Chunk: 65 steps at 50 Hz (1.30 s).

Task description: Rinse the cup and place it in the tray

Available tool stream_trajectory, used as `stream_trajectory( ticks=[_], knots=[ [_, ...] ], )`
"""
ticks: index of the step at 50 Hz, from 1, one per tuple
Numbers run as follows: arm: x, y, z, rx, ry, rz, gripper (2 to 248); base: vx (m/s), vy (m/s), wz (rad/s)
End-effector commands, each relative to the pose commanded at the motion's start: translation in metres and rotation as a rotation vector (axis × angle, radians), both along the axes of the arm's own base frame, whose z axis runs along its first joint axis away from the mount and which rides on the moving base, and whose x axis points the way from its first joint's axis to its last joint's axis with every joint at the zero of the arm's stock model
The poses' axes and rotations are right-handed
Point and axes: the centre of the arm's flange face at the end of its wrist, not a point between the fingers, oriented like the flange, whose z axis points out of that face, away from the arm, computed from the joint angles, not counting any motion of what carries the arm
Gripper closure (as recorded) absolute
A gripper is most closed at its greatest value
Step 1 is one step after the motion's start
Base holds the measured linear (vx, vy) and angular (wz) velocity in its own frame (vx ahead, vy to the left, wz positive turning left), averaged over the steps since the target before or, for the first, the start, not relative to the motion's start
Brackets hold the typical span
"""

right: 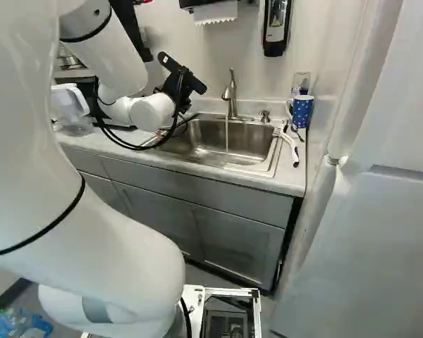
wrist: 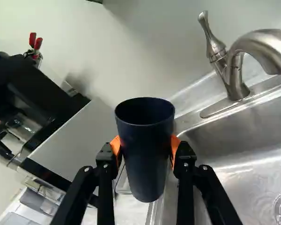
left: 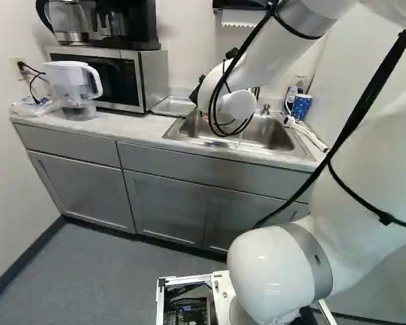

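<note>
Currently: cup (wrist: pixel 145 159), dark, one — pinched mouth-up between the gripper's (wrist: pixel 145 149) two pads (wrist: pixel 175 147); faucet (wrist: pixel 264 42), running, ahead and to the gripper's right — likely rinsing station.

I had the cup (wrist: pixel 145 159) clasped at twelve o'clock between my pads (wrist: pixel 176 144): a plain navy-dark tumbler, wider at its mouth than its foot, roughly upright with its round mouth up, its inside too dark for me to read. The tray (left: pixel 173 106), shallow and silvery, lay flat on the counter (left: pixel 125 124) at the sink's (left: pixel 267 133) nine o'clock.
</note>
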Motion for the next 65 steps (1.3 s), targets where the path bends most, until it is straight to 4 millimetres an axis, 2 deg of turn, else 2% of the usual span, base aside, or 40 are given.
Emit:
stream_trajectory(
  ticks=[65],
  knots=[
    [0.0,0.0,0.0,-0.68,-0.054,0.043,129,0.0,0.0,0.0]
  ],
)
